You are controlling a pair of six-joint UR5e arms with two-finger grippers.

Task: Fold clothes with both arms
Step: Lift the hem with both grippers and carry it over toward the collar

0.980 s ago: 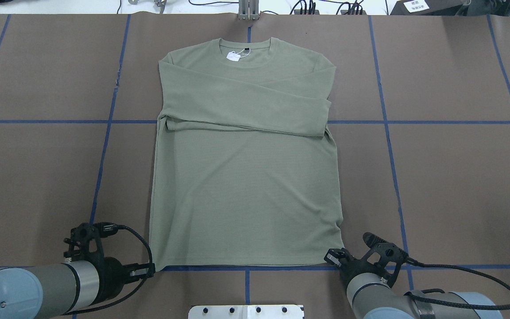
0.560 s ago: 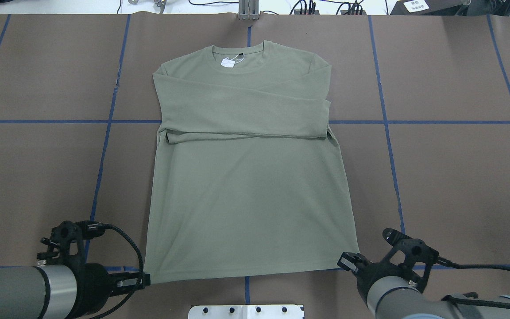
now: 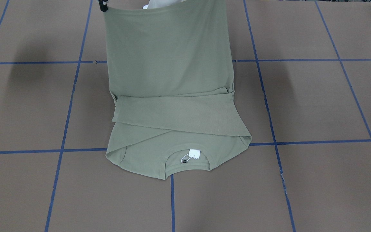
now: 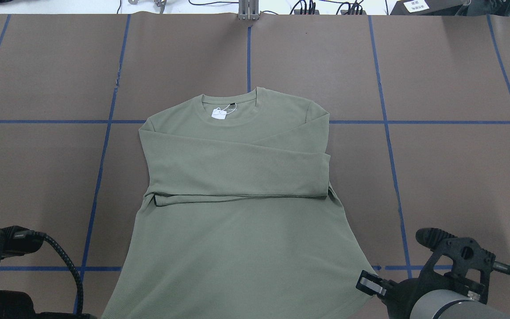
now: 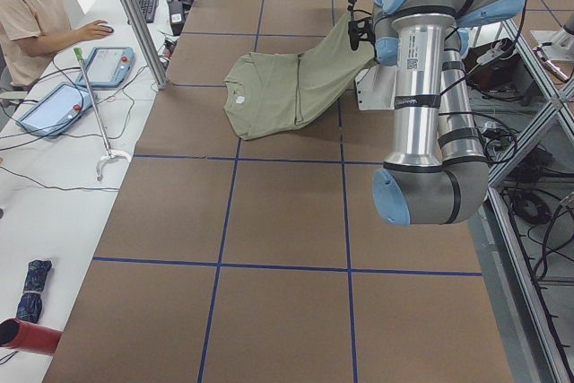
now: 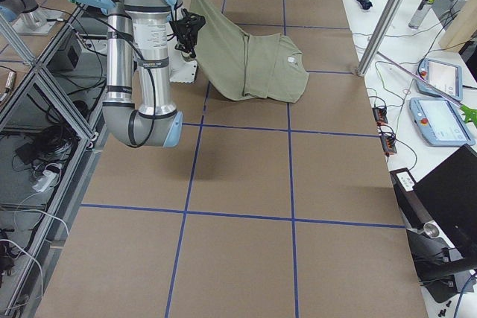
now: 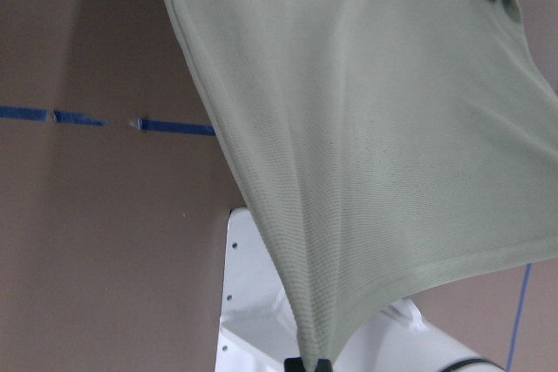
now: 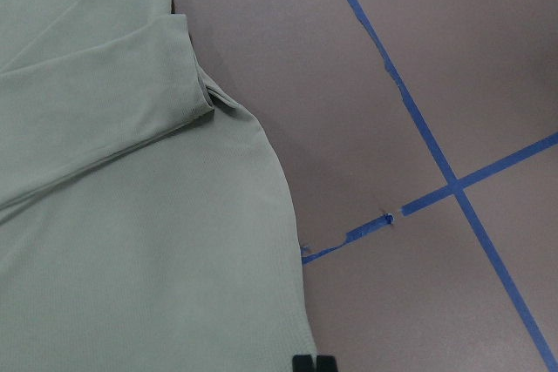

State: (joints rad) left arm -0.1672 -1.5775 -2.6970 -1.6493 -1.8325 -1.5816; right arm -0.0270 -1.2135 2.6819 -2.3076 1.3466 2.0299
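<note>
Lying collar-end on the brown table (image 4: 458, 177): one sage-green long-sleeved shirt (image 4: 237, 186), sleeves folded across the chest, hem end lifted clear of the table; left claw (image 7: 309, 363) pinched closed on one hem corner; right claw (image 8: 312, 363) pinched closed on the other

The sage-green long-sleeved shirt (image 4: 237, 230) lies with its round collar (image 4: 230, 104) on the far side, a white tag (image 4: 218, 114) inside the neck and both sleeves (image 4: 237, 177) folded across the chest. The collar end rests on the bench (image 4: 458, 155); the hem end slopes up off it toward the robot. The left gripper (image 7: 307, 363) pinches one hem corner and the right gripper (image 8: 312, 363) the other, with the fabric stretched between them.
</note>
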